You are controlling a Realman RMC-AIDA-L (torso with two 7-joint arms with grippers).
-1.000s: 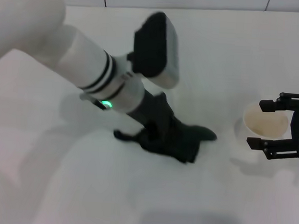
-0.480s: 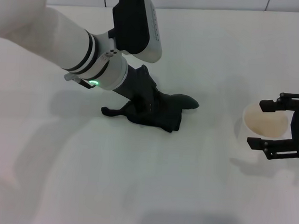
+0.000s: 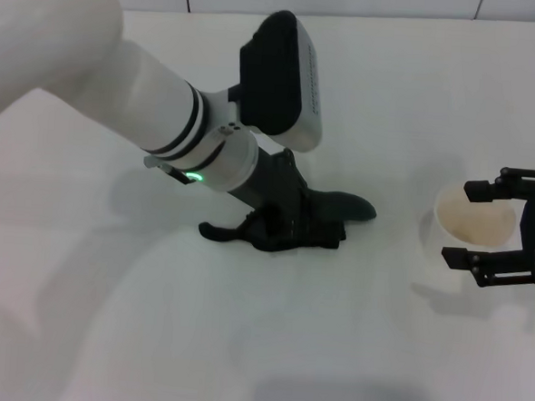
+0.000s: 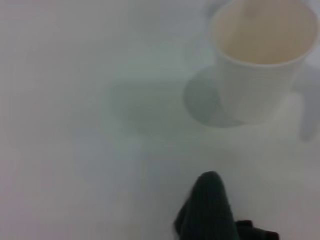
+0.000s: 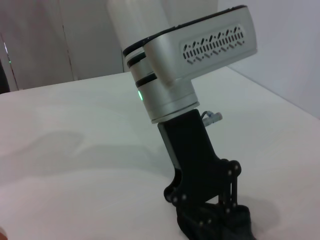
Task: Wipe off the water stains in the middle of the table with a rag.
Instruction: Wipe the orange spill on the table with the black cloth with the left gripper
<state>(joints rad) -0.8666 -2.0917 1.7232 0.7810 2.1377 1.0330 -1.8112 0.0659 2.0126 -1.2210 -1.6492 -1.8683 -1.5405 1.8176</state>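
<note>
My left gripper (image 3: 286, 227) is shut on the dark green-black rag (image 3: 335, 214) and presses it flat on the white table (image 3: 150, 339) near the middle. The rag's thin tail (image 3: 218, 232) points left and a rounded flap points right. The right wrist view shows the left gripper (image 5: 212, 217) from the side, standing on the bunched rag (image 5: 220, 227). The rag's tip also shows in the left wrist view (image 4: 207, 210). No orange-amber water stain is visible; it may be under the rag. My right gripper (image 3: 461, 221) is open at the right edge, parked.
An opaque white paper cup (image 3: 472, 222) stands on the table at the right, below the right gripper's raised fingers (image 3: 486, 189). It also shows in the left wrist view (image 4: 260, 55), a short way beyond the rag's tip.
My left gripper has dragged the rag back to the right and slightly nearer, after sweeping it left and away half a second ago. The right gripper and cup have not moved.
</note>
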